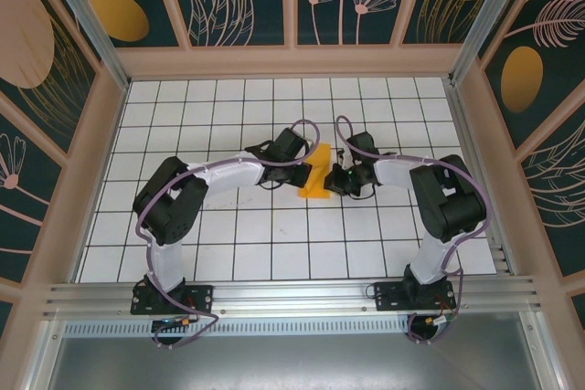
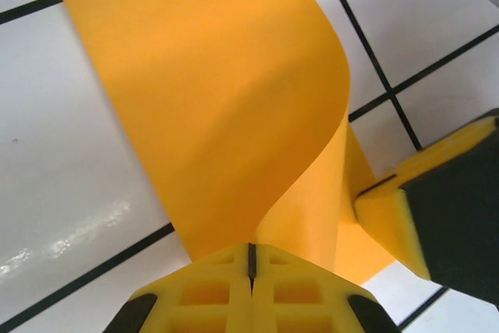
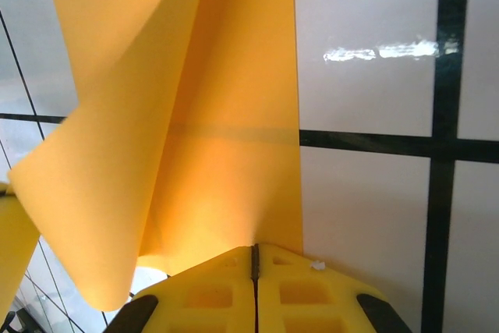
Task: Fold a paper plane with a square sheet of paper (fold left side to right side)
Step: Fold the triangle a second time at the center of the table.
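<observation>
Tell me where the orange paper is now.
In the top view the orange sheet of paper is near the middle of the table, between the left gripper and the right gripper, both pinching it.

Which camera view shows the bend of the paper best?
The left wrist view: the paper is seen close up, curling down into the shut left gripper. The right wrist view shows a flap leaning over a flat layer. The top view shows it small and partly hidden.
</observation>
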`<state>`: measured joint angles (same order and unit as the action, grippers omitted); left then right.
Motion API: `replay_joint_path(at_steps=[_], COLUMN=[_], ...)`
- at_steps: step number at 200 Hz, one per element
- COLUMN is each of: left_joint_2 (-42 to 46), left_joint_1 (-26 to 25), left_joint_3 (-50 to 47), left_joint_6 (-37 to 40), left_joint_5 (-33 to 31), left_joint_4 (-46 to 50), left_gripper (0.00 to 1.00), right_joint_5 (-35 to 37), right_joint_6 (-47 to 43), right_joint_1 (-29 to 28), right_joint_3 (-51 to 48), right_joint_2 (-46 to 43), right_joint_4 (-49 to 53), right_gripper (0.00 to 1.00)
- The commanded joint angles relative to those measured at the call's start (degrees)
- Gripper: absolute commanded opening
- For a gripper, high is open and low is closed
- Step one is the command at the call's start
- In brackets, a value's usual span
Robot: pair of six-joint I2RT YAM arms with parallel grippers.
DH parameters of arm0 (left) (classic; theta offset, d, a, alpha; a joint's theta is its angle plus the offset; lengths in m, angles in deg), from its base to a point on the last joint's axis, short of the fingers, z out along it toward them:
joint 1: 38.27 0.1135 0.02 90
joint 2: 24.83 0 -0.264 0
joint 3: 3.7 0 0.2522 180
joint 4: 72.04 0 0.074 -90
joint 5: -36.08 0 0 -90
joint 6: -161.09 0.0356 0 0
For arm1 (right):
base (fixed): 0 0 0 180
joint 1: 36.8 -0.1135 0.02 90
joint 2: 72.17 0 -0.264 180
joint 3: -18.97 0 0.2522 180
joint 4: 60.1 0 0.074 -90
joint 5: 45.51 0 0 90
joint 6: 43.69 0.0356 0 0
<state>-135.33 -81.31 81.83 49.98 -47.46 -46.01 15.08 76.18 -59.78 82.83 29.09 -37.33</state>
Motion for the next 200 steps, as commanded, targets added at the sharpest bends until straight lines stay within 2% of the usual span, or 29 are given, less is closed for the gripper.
replay_joint_path(at_steps=[1,110,200], left_joint_2=[-1.2,-5.07,-7.57], left_joint_1=[0.85,2.63,3.02], left_joint_3=[1.71,3.86,5.31], left_joint_6=[1.5,3.53,3.24], left_joint_5=[-1.33,0.82,-0.09], left_joint_4=[1.53,0.49,0.74], left_gripper=[0.0,0.0,0.0], right_joint_5=[2.94,2.94,3.21], right_joint_6=[-1.39,-1.65,-1.92], right_joint_1=[-0.48,-1.2,-1.28], right_joint_3=[0.31,1.13,1.3], right_joint_2=[1.66,2.02,2.27], right_joint_4=[3.57,4.17,4.52], right_gripper=[0.09,0.09,0.09])
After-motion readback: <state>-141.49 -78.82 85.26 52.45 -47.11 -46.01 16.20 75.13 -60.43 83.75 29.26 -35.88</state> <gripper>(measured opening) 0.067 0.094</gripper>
